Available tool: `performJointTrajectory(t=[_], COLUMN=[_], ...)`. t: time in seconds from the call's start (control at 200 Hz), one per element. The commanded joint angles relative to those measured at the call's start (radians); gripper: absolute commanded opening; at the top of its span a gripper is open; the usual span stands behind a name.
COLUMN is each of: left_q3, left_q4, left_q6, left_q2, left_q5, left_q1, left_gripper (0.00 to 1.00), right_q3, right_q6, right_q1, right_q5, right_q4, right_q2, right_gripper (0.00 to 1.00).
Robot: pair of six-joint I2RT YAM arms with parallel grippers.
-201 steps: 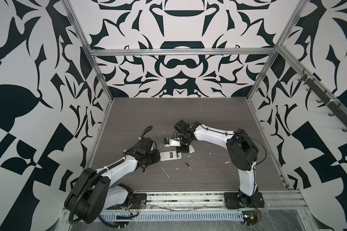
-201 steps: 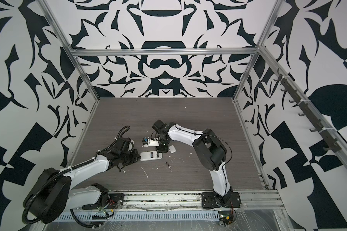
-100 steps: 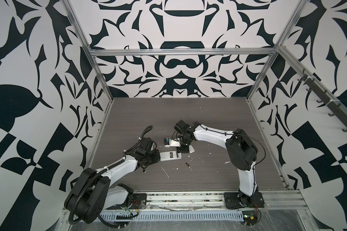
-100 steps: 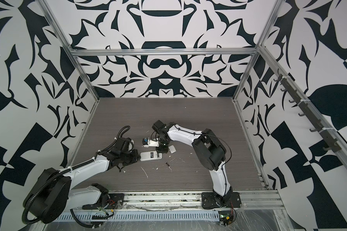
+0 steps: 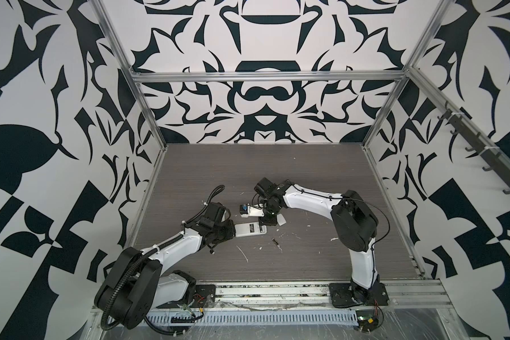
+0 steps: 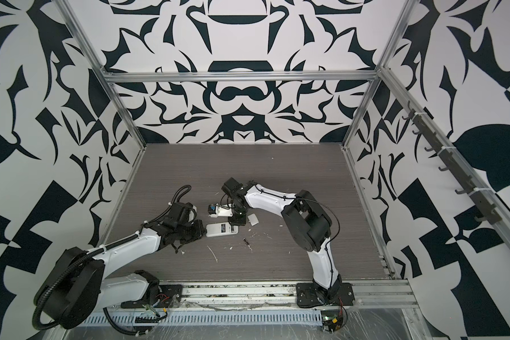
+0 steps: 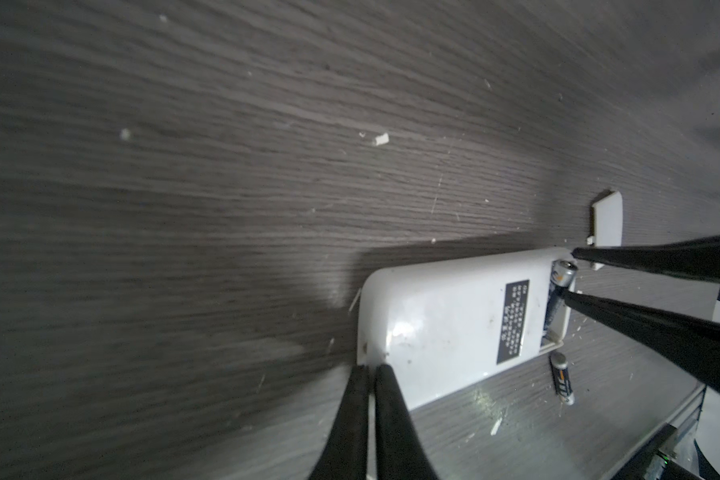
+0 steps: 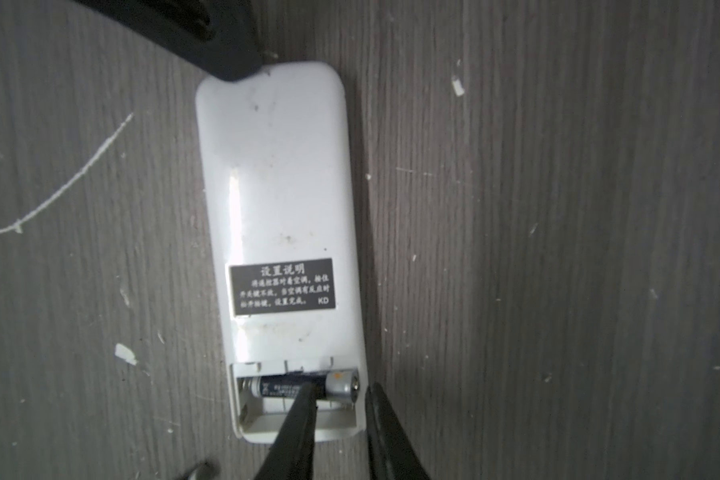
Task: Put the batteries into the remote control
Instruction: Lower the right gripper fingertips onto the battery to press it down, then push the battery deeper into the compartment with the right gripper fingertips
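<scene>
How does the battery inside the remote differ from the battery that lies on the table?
The seated battery lies in the open compartment of the remote control, across its width; the loose battery lies on the table beside that end. One finger of the right gripper rests on the seated battery; nothing touches the loose battery. Both are thin dark cylinders with a silver end, seemingly equal in size.

Remote (image 8: 279, 208) face-down; first battery (image 8: 298, 388) inside; second battery (image 7: 562, 378) beside.

Black-and-white patterned walls (image 5: 262, 44) surround a dark woodgrain floor (image 5: 248, 164).
</scene>
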Motion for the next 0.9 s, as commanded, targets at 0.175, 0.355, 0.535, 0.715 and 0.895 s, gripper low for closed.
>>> performJointTrajectory(t=[0.175, 0.355, 0.535, 0.715, 0.895], left_q3=[-0.002, -0.002, -0.004, -0.005, -0.008], left_q4=[-0.042, -0.040, -0.038, -0.036, -0.035], left_q6=[0.001, 0.001, 0.001, 0.001, 0.000], left_q2=[0.004, 0.006, 0.005, 0.004, 0.001], left_q5=[0.002, 0.006, 0.006, 0.005, 0.006], left_q1=[0.003, 0.006, 0.008, 0.009, 0.009], left_gripper=[0.10, 0.10, 0.10, 0.10, 0.10], right_q3=[-0.011, -0.006, 0.000, -0.009, -0.018], right_q6=[-0.029, -0.033, -0.032, -0.023, -0.014], right_q1=[0.014, 0.014, 0.014, 0.015, 0.016], right_q5=[0.034, 0.034, 0.036, 0.030, 0.025], right_q4=[0.024, 0.010, -0.005, -0.011, -0.011], right_q2=[-0.043, -0.033, -0.024, -0.021, -0.020], right_gripper=[0.31, 0.29, 0.26, 0.23, 0.18])
